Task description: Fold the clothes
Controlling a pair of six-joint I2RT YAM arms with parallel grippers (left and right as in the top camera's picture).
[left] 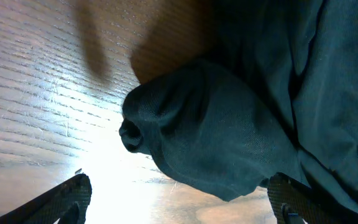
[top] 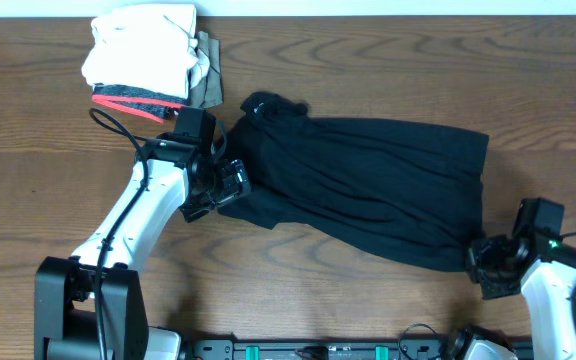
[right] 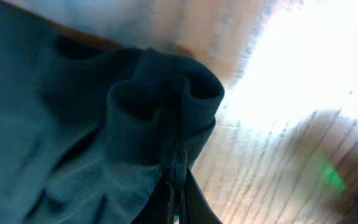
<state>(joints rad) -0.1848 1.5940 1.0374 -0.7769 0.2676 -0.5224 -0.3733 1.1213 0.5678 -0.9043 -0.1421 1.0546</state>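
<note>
The black shirt (top: 358, 185) lies loosely spread and rumpled across the middle of the wooden table (top: 368, 60), with a stack of folded garments (top: 148, 60) at the far left. The left gripper (top: 226, 190) sits at the shirt's left edge, its jaws spread wide above a bunched lump of fabric without clamping it. The right gripper (top: 488, 262) is pinched tight on the near right corner of the cloth.
</note>
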